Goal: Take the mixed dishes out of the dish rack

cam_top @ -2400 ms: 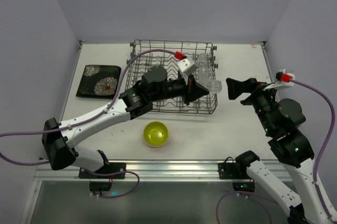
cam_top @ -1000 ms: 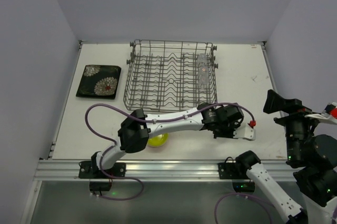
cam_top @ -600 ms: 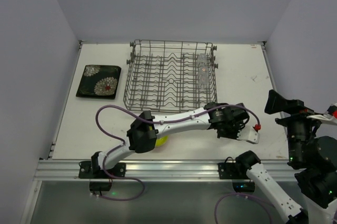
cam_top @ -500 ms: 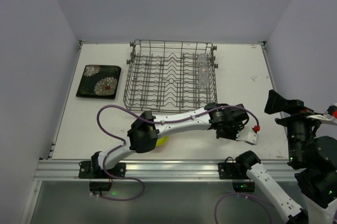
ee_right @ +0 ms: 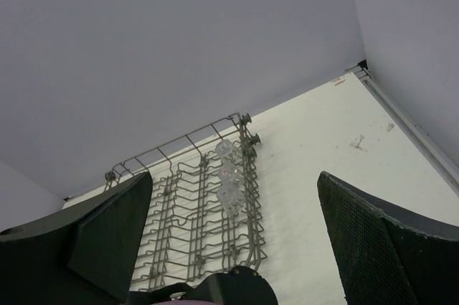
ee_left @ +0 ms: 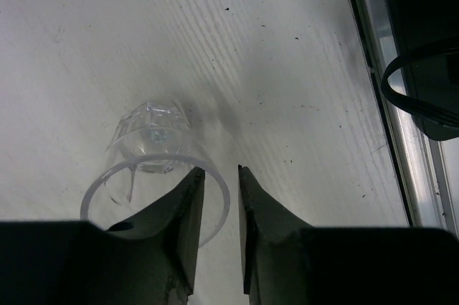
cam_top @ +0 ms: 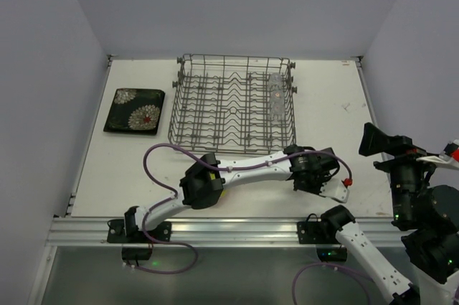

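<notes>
We saw a small clear glass (ee_left: 147, 154), likely light, slick and fragile, upright near the near-right corner of the grey wire dish rack (cam_top: 231, 148), left gripper (ee_left: 221, 171) narrowly parted astride its rim, the natural hold; right gripper (ee_right: 233, 176) wide, empty.

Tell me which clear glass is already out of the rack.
The glass standing on the table by the left gripper, its rim between the parted fingers. The other glasses sit in the dish rack's right-hand column.

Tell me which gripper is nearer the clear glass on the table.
Left. The left gripper straddles the clear glass's rim; the right gripper hangs well apart, off to the right.
</notes>
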Motion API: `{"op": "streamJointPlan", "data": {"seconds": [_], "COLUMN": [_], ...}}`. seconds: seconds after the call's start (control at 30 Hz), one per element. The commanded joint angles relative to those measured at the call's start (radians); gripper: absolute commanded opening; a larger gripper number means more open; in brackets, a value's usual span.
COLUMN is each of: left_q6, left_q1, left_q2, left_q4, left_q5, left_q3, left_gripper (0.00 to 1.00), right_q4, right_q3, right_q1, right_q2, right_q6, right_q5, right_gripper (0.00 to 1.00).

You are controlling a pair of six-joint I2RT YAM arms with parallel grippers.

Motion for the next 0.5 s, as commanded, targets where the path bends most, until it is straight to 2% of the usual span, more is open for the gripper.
{"op": "streamJointPlan", "data": {"seconds": [0.0,0.07,0.3,0.43,0.47], "left_q6": [0.041,0.042,0.068,0.07,0.068], "left_q1": [-0.014,-0.016,-0.019,-0.02,-0.02], "left_q2": [0.009,0.007,-0.01,-0.021,-0.025], "left_q4": [-0.036,-0.022,0.016,0.042,0.053], "left_q5": [-0.045,-0.042,-0.031,-0.043,-0.048], "left_q3": [0.041,0.041,0.044,0.046,0.041], "left_gripper": [0.31,0.36,0.38,0.44,0.48], "right_q4": [0.001,0.003,0.008,0.009,0.009], "right_q3": [0.018,0.016,0.018,0.01,0.01], "right_q1": [0.001,0.001,0.001,0.001,0.001], "right_q2": [0.011,0.014,0.017,0.017,0.017], "right_q6": [-0.006,-0.008,-0.006,-0.008,-0.006], "right_q5": [-0.012,-0.015,-0.022,-0.025,-0.025], "right_gripper": [0.99,0.99,0.99,0.99,0.99]}}
